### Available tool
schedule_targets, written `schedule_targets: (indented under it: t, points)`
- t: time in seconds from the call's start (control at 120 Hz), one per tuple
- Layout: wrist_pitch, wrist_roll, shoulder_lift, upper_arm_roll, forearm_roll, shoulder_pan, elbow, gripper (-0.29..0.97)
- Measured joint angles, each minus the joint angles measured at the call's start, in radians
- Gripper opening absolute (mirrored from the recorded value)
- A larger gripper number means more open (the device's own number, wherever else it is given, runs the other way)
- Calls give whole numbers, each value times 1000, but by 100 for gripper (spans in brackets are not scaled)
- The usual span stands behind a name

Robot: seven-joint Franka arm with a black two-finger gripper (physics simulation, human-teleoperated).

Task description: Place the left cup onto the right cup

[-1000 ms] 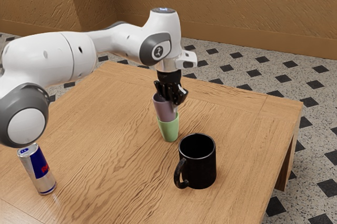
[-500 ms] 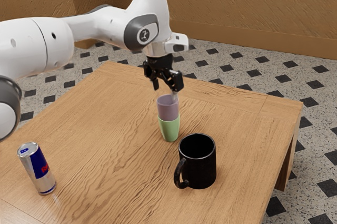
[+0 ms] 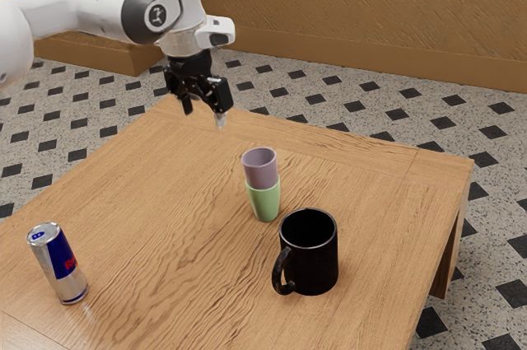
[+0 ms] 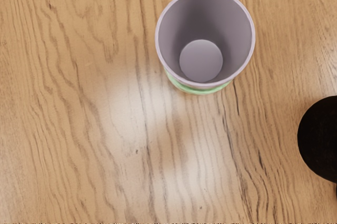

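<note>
Purple cup [image 3: 260,167] sits upright, nested in the green cup [image 3: 264,200] near the middle of the table [image 3: 148,202]. You'll see the gripper [image 3: 204,113] has left it: a second ago it was down at the cup's rim, and now it hangs high over the table's far edge. Its jaws stand apart, holding and touching nothing.

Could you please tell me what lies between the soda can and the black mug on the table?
Nothing: in the exterior view, the stretch of table between the can and the mug is bare wood.
</note>
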State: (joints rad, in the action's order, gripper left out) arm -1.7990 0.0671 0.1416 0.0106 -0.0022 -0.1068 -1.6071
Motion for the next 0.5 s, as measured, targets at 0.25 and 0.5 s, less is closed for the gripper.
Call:
schedule_targets:
  t: [0.25, 0.5]
  points:
    - [46, 3, -77, 2, 14, 11, 11, 68]
    - [75, 5, -85, 3, 17, 8, 13, 68]
